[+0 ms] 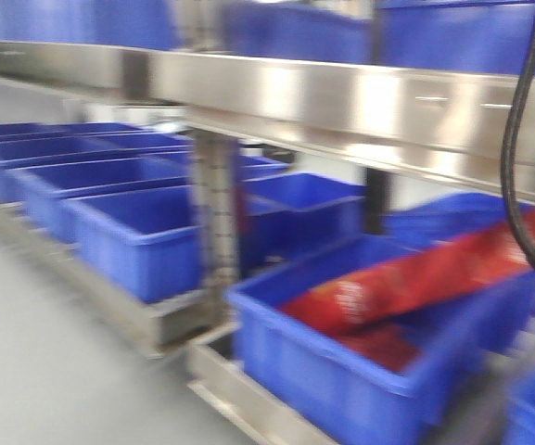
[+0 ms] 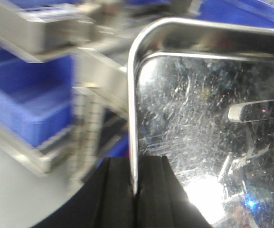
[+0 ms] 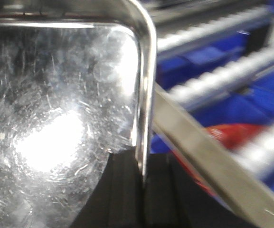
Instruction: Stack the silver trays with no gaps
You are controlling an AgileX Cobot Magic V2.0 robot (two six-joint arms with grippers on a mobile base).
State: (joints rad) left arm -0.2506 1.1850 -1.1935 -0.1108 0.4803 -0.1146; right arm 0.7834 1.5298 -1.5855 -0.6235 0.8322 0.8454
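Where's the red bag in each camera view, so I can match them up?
Front view: red bag lower right, tilted in a blue bin.
Left wrist view: not in it.
Right wrist view: lower right, partly behind the slanted steel rail.
Shared landmark: blue bins in all three.

Warehouse racking (steel shelves, blue bins)

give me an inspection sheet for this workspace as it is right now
surface: no table seen; steel shelf frame carries blue bins
job's things: silver tray, scratched, fills both wrist views; one tray or two, cannot tell
clutter: red bag in the nearest bin
grippers: left gripper and right gripper each shut on a tray rim
cables: black cable hanging at the right
surroundings: grey floor; front view blurred
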